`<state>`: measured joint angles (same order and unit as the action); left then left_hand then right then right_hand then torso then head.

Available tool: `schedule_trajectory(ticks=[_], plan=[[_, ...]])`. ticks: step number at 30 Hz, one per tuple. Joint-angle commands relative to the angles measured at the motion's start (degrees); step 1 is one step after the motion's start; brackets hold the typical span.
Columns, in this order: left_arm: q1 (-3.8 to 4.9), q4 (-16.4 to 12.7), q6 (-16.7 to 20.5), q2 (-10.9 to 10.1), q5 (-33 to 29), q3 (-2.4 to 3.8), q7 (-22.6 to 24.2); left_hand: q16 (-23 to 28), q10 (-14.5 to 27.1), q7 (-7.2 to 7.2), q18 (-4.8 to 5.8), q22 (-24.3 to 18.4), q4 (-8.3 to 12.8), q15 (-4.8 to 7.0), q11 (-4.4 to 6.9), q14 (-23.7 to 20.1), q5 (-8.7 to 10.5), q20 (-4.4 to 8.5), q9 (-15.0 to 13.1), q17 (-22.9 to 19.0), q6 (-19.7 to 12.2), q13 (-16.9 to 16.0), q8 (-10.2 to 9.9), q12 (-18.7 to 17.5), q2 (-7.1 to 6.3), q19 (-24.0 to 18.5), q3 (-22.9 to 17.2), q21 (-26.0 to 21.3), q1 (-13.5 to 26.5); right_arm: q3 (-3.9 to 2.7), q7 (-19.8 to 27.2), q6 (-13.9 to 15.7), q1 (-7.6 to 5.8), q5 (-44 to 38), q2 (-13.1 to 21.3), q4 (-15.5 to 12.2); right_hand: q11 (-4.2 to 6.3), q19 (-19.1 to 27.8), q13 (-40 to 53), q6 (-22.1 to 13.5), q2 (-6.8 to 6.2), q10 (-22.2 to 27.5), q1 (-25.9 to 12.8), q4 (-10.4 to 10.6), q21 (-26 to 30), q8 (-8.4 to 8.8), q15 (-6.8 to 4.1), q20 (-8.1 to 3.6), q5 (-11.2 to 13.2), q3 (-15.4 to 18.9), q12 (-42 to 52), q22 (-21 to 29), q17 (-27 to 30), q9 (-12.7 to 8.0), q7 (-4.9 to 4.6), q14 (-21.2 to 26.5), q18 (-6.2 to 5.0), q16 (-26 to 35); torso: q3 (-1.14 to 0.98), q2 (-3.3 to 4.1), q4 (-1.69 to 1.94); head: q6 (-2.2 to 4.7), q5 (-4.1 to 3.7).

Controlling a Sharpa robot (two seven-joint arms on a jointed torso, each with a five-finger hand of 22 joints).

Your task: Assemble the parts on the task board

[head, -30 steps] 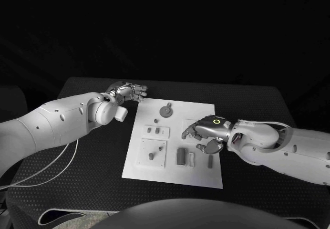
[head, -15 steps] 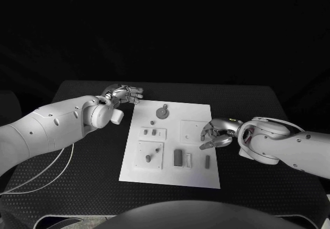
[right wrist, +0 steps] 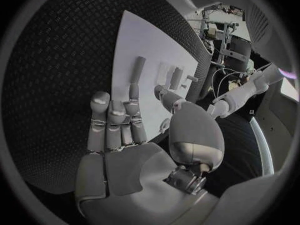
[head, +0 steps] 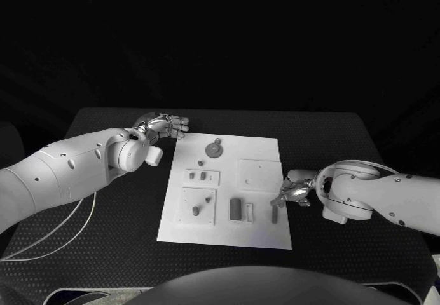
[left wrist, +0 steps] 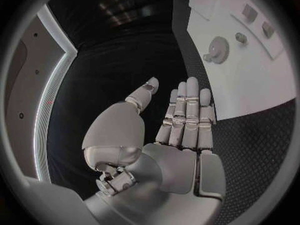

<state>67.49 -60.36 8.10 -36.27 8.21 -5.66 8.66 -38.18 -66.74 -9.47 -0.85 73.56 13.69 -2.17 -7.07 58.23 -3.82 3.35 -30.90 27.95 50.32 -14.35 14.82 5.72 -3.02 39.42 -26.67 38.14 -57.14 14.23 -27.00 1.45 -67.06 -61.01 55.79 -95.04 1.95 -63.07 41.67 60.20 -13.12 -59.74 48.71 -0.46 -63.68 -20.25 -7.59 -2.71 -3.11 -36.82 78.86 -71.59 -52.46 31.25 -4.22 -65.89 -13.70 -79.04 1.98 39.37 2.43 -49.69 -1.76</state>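
Apparently right hand (head: 294, 192) hovers at the near right edge of the task board (head: 261, 230), likely lining up on the slim grey bar (head: 274, 213) just beside it; fingers loosely apart, holding nothing. Left hand (head: 163, 124) parked off the board's far left corner, fingers straight, slightly apart, empty.

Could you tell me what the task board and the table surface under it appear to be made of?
The task board looks like a rigid white sheet, probably plastic or painted metal, going by its flat matte face and crisp edges. The table seems covered by a black textured mat, perhaps rubber or foam: the right wrist view shows a fine diamond pattern.
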Motion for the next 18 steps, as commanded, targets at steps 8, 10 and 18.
schedule_trajectory(ticks=[8, 10, 18], plan=[[0.04, -0.4, -1.4, -0.1, 0.6, 0.03, 0.1, 0.2, 0.1, 0.47, -0.60, 0.1, -0.3, -0.47, 0.12, 0.1, 0.02, -0.32, 0.0, 0.1, 0.0, 0.0, 0.2, -0.1, 0.10, 0.1, 0.0, -0.2, 0.2, 0.01, -6.2, -3.8, 0.78, 2.7, -0.8, 0.4, 0.06, -1.2, 0.3, 0.1, 0.77, -2.2, -2.2, 2.1, -0.3, 0.08, -0.01, -0.11, 0.3, -2.1, -0.7, 0.4, -0.2, 0.1, -0.07, -1.4, -1.30, 0.7, 0.07, -0.02, 0.04, -0.31, -0.19], [0.04, -0.5, -1.5, -0.1, 0.6, 0.03, 0.2, 0.2, 0.1, 0.48, -0.60, 0.1, -0.3, -0.47, 0.12, 0.1, 0.02, -0.33, 0.0, 0.1, 0.0, 0.0, 0.2, -0.1, 0.10, 0.1, 0.0, -0.2, 0.2, 0.01, -6.2, -3.9, 1.00, 3.0, -1.2, 0.5, 0.14, -1.4, 0.5, 0.4, 0.99, -2.6, -2.6, 2.3, -0.5, 0.04, -0.02, -0.14, 0.3, -2.5, -0.8, 0.4, -0.4, 0.2, 0.01, -1.7, -1.30, 0.7, 0.06, -0.01, 0.04, -0.31, -0.24], [0.04, -0.7, -1.4, -0.2, 0.7, 0.03, 0.1, 0.3, 0.1, 0.49, -0.59, 0.1, -0.3, -0.47, 0.12, 0.1, 0.03, -0.33, 0.0, 0.1, -0.1, 0.0, 0.2, -0.1, 0.10, 0.1, 0.1, -0.3, 0.3, 0.01, -6.2, -2.6, 2.26, 3.2, -2.6, 1.1, 0.20, -1.6, 1.2, 0.5, 0.63, -3.0, -3.7, 2.4, -0.7, 0.21, -0.06, -0.19, 0.3, -3.3, -1.0, 0.4, -0.8, 0.3, 0.07, -2.2, -1.30, 1.0, 0.03, 0.01, 0.10, -0.31, -0.13]])
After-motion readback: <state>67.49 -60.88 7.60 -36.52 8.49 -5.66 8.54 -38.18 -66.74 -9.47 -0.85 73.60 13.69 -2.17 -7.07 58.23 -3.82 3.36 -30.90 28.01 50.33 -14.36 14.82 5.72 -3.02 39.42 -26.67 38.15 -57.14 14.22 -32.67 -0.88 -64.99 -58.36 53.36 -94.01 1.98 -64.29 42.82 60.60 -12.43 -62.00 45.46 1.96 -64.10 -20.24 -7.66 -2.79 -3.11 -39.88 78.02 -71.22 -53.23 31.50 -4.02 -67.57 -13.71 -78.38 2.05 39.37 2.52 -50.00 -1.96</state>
